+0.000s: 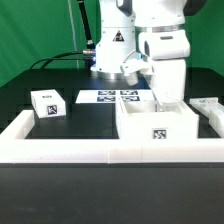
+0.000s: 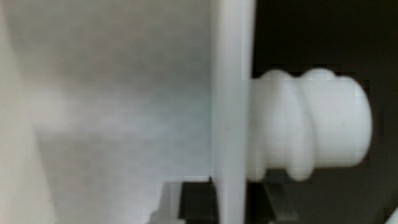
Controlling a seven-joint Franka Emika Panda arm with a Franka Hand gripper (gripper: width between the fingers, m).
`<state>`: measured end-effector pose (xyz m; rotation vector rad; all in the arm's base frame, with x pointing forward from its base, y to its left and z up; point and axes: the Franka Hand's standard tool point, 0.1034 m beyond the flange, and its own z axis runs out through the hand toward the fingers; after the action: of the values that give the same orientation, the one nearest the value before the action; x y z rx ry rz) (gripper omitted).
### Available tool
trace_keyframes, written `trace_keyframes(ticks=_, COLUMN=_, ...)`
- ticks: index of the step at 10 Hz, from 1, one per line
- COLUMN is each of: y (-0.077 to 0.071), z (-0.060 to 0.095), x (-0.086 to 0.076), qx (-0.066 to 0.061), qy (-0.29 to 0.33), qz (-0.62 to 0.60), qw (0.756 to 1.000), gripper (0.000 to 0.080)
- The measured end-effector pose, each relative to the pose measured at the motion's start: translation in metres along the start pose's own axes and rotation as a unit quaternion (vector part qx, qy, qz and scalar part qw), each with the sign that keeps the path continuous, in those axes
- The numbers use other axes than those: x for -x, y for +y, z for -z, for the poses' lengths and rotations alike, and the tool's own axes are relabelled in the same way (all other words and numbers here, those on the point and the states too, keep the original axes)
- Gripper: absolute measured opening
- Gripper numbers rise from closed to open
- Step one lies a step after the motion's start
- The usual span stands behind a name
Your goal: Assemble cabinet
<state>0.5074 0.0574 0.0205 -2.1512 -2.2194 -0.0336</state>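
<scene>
- The border rail [image 1: 60, 150] is seen nearest, running along the front of the box body.
- The box body [image 1: 155, 125] of the cabinet is set just behind that rail, its opening upward and a tag on its front wall.
- The gripper [image 1: 168, 72] is hung over the box body's rear wall, with an upright white piece [image 1: 170, 90] beneath it.
- In the wrist view a broad pale wall face, a thin panel edge [image 2: 231, 100], a ribbed peg [image 2: 311, 125] and the dark finger tips are shown. The jaws are clenched.
- A small block [image 1: 47, 104] is found well apart, toward the exterior view's left of the box body. Another white part [image 1: 210, 108] lies near its other side.
- The marker board [image 1: 108, 97] lies behind the box body.
- The parts are judged light, stiff and smooth, so slipping is likely. A thin wall or two flat opposite faces would best be pinched.
</scene>
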Motion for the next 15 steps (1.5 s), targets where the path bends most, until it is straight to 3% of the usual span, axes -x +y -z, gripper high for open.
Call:
trace_keyframes(ticks=2, y=0.012, z=-0.003, x=-0.018, qx=0.000, qy=0.002, qz=-0.002, qw=1.000, gripper=0.0038)
trace_keyframes(ticks=6, y=0.011, z=-0.004, x=-0.018, qx=0.000, qy=0.002, qz=-0.010, qw=1.000, gripper=0.0038)
trace_keyframes(ticks=8, y=0.015, z=-0.005, x=-0.034, qx=-0.006, qy=0.004, qz=-0.015, qw=1.000, gripper=0.0038)
trace_keyframes(ticks=11, y=0.016, z=-0.005, x=-0.043, qx=-0.014, qy=0.004, qz=-0.018, qw=1.000, gripper=0.0038)
trace_keyframes(ticks=15, y=0.015, z=-0.005, x=-0.044, qx=-0.014, qy=0.005, qz=-0.022, qw=1.000, gripper=0.0040)
